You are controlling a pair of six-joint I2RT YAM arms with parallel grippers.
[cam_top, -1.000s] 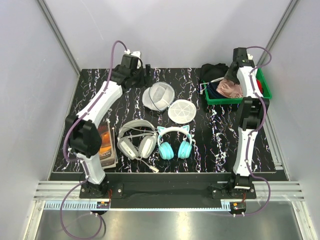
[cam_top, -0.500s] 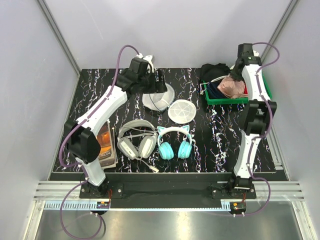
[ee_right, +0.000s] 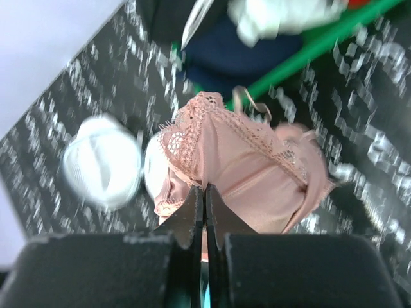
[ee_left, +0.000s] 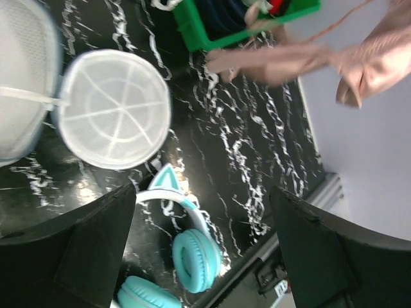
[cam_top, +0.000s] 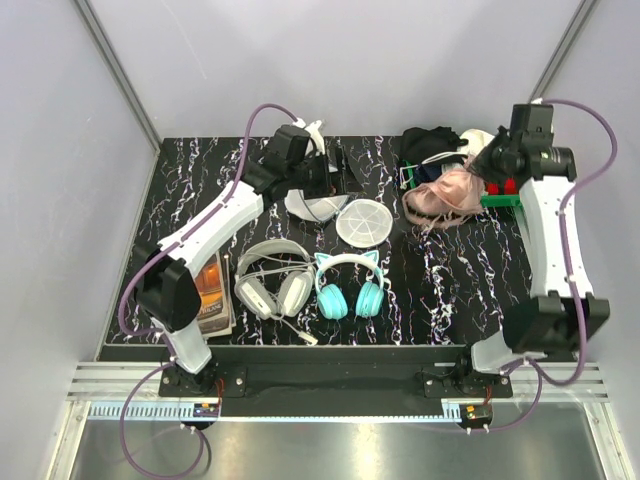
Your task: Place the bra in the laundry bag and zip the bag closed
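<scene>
The pale pink bra (cam_top: pixel 443 196) hangs from my right gripper (cam_top: pixel 492 166), which is shut on its fabric over the front-left edge of the green bin (cam_top: pixel 497 200). In the right wrist view the fingertips (ee_right: pixel 204 192) pinch the bra (ee_right: pixel 247 170) above the table. The white mesh laundry bag (cam_top: pixel 315 196) lies open at the back middle, its round flat half (cam_top: pixel 362 222) beside the dome. My left gripper (cam_top: pixel 338 172) hovers over the bag, open and empty. In the left wrist view my left gripper (ee_left: pixel 202 192) has its fingers wide apart; the bag's flat half (ee_left: pixel 112 109) and the bra (ee_left: pixel 289 59) show.
White-grey headphones (cam_top: pixel 272 280) and teal cat-ear headphones (cam_top: pixel 350 286) lie in front of the bag. A book (cam_top: pixel 211 290) lies at the left by the left arm. The green bin holds a black garment (cam_top: pixel 430 145) and something red (cam_top: pixel 510 186).
My right gripper has lifted the bra out of the green bin and holds it over the bin's front-left edge. My left gripper has moved right, over the bag.
</scene>
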